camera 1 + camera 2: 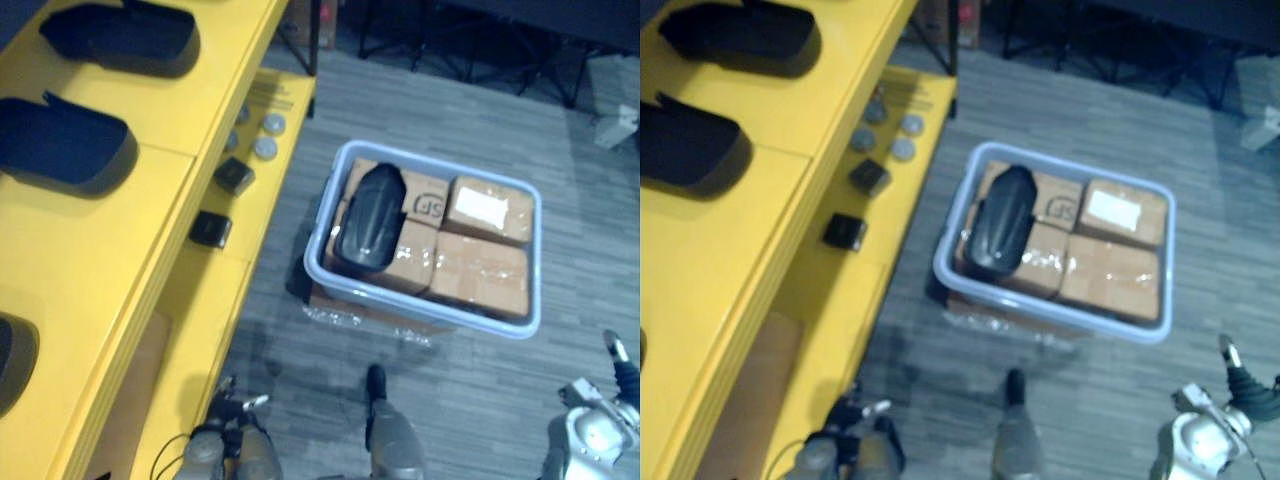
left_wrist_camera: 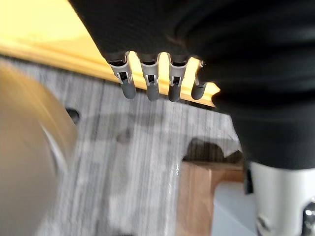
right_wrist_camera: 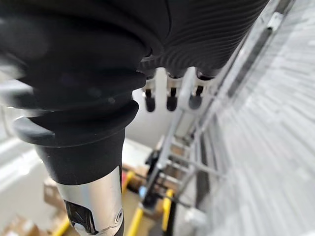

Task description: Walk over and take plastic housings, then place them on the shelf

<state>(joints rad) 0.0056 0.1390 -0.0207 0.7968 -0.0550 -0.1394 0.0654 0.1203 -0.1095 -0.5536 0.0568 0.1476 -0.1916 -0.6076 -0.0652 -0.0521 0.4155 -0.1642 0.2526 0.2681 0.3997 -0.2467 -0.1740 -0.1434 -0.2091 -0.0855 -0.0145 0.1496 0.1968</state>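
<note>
A black housing [image 1: 370,217] lies on boxes [image 1: 480,272] in a bin [image 1: 318,245] beside the yellow shelf [image 1: 150,250]. The left hand [image 2: 150,88] and right hand [image 3: 171,101] hang loose-fingered, empty.

**Left hand hanging loose by the shelf**

Here's the left hand [image 2: 197,39], dark ribbed cover up close, and its fingers [image 2: 152,86] dangle in a neat row, relaxed, with nothing in them. Right behind the fingertips runs the edge of the yellow shelf [image 2: 44,29]. Past them is the grey plank-patterned floor [image 2: 133,162], and a brown box [image 2: 197,201] sits on that floor, well apart from the fingers.
</note>
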